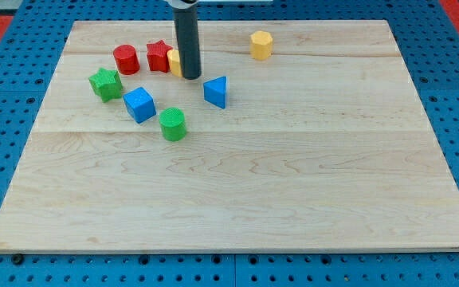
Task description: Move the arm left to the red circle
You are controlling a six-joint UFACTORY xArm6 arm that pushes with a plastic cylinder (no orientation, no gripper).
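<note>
Tip (191, 76) seen right of red cylindrical circle block (126, 59), well apart; red star block (159, 56) and yellow block (174, 61) lie between. Leftward travel left. No gripper fitted.

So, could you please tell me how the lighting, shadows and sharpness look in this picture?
Camera view: lighting is even and diffuse, with no glare on the pale wooden board; the blocks cast only faint, short shadows, as under the green cylinder block; the red cylinder block looks sharp; the dark rod is cropped at the view's top, my tip slightly soft.
</note>
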